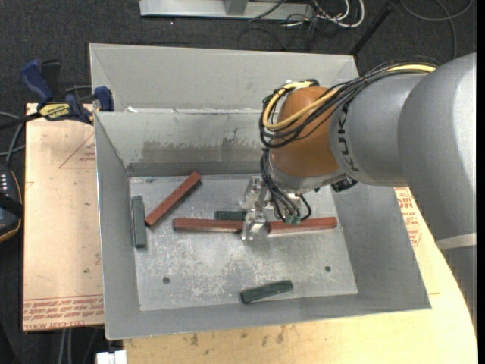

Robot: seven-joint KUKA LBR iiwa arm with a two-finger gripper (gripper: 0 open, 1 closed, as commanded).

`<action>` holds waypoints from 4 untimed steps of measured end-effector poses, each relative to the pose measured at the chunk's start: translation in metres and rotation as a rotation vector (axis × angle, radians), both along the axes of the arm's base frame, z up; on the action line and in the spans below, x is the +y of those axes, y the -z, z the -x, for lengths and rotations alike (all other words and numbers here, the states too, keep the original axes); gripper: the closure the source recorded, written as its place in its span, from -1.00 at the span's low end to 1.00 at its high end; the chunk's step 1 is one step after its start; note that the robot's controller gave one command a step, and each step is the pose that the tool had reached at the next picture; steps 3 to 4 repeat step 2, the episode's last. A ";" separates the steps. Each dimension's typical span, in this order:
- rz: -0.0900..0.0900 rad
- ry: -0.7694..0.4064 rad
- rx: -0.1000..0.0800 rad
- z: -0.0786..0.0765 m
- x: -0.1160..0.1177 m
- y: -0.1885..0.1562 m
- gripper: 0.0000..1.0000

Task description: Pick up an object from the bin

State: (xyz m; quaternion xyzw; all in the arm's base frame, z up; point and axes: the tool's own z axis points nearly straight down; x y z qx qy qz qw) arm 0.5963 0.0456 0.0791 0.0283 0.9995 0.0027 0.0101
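Six bars (173,199) lay on the grey metal bin's (114,188) floor, none lifted. Gripper (255,230) stood low over two reddish-brown flat bars nearly end to end at mid-floor; whether open or closed could not be told. Grasp and lift remained.

Grey bin (227,279) holds three reddish-brown sticks (173,199) and dark green bars (266,292)
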 end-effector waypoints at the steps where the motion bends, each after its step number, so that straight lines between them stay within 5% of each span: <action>1: 0.000 0.000 0.000 0.000 0.000 0.000 1.00; 2: 0.004 -0.044 0.009 -0.001 0.002 -0.184 1.00; 4: 0.004 -0.044 0.009 -0.001 0.002 -0.184 1.00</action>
